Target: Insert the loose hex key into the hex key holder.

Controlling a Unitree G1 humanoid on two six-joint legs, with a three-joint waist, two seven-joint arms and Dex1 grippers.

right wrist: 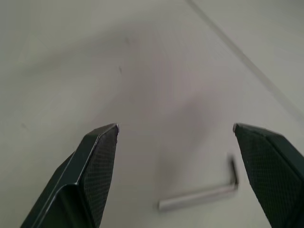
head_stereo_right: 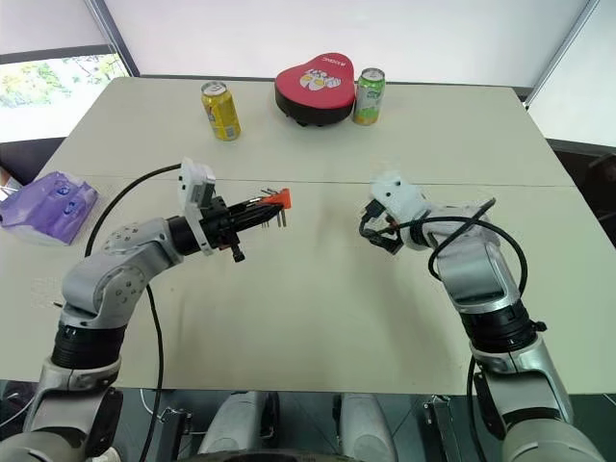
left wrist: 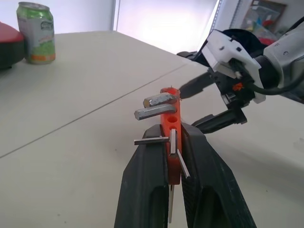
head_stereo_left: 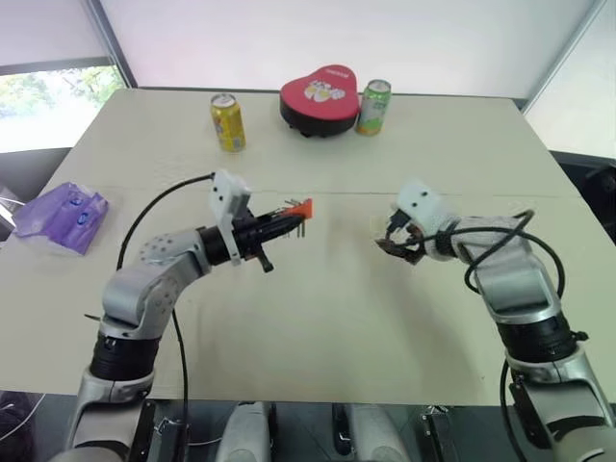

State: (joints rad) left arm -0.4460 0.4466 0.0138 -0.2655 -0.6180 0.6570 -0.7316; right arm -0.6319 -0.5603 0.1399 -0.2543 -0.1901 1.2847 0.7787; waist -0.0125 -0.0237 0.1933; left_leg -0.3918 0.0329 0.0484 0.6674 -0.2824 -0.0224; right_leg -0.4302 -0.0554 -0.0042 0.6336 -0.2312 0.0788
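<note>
Hovering over the table (head_stereo_left: 318,318), the right gripper (right wrist: 175,137) has its jaws spread wide and empty, and the loose hex key (right wrist: 202,192) lies flat on the tabletop just below and between the fingertips (right wrist: 102,142), nearer the far one. That key looks light, stiff and slick, and thin enough to skate away; I'd pinch the long shank near its middle, short leg left free. Away from the key, the left gripper (left wrist: 173,156) is clamped on the hex key holder (left wrist: 170,128), held up above the table, its keys jutting out
</note>
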